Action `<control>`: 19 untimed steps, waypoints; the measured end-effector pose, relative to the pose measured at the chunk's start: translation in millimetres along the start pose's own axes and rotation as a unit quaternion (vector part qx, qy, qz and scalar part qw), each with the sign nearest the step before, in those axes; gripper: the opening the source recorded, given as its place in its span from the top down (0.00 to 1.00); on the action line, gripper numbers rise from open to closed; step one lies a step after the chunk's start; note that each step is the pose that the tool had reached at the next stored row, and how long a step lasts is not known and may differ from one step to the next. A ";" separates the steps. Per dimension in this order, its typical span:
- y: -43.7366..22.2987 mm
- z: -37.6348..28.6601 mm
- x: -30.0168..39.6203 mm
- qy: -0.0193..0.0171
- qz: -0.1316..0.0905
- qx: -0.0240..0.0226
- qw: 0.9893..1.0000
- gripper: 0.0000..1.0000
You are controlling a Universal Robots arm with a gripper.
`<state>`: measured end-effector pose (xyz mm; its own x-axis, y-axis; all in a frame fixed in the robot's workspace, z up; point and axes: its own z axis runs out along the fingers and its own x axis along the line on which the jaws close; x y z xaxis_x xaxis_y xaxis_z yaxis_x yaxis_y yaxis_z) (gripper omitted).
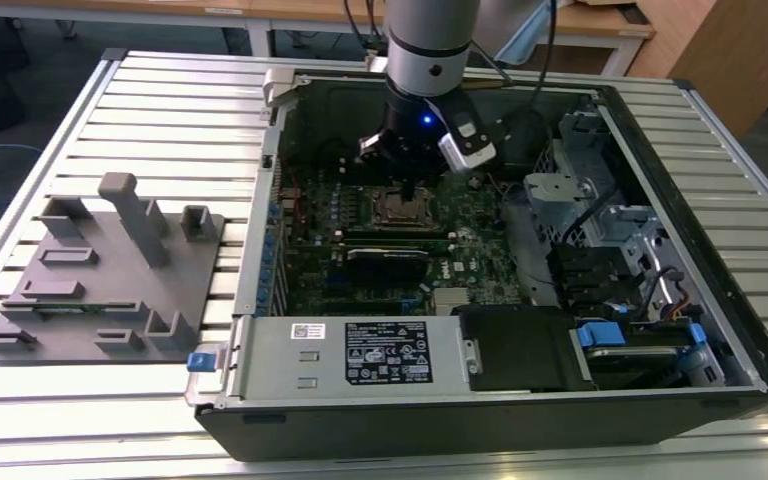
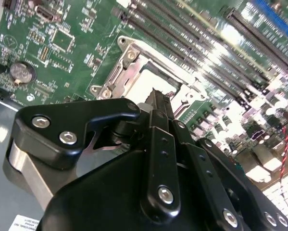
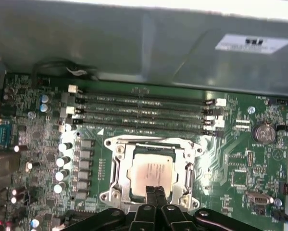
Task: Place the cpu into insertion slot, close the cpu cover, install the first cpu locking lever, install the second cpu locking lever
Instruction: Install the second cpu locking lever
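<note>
**Gripper low over the seated cpu**

Here, going from the exterior view's left to its right, a grey moulded fixture block (image 1: 97, 275) lies on the slatted table (image 1: 171, 110), and just beside it stands the open computer case (image 1: 744, 330), with the grey power supply box (image 1: 344, 358) along its near edge. Deep in the case the green motherboard (image 1: 484, 255) lies flat, and the arm (image 1: 431, 45) reaches down over its far half.

The gripper (image 3: 155, 193) hangs low over the insertion slot (image 3: 116, 169), its two black fingers (image 3: 159, 199) pressed together with nothing between them (their tips meet right over the chip's edge in the first wrist view). The cpu (image 3: 151, 174), pale and silvery-beige, lies flat inside that slot. The cpu cover (image 3: 189, 166) lies down around it as a silvery frame, the chip showing through its window. In the second wrist view the same cover (image 2: 129, 57) gleams beyond the black fingers (image 2: 159, 108). Past the slot run the long narrow memory slots (image 3: 141, 111), and a coin battery (image 3: 264, 133) sits further along the board.
</note>
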<state>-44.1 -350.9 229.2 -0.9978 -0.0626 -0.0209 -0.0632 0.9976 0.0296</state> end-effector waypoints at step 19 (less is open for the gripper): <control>-13.7 -6.0 0.2 0.000 0.000 -0.001 1.000 0.90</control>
<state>-43.6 -364.8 234.8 -0.9978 -0.0623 -0.0209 -0.0630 0.9975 0.0309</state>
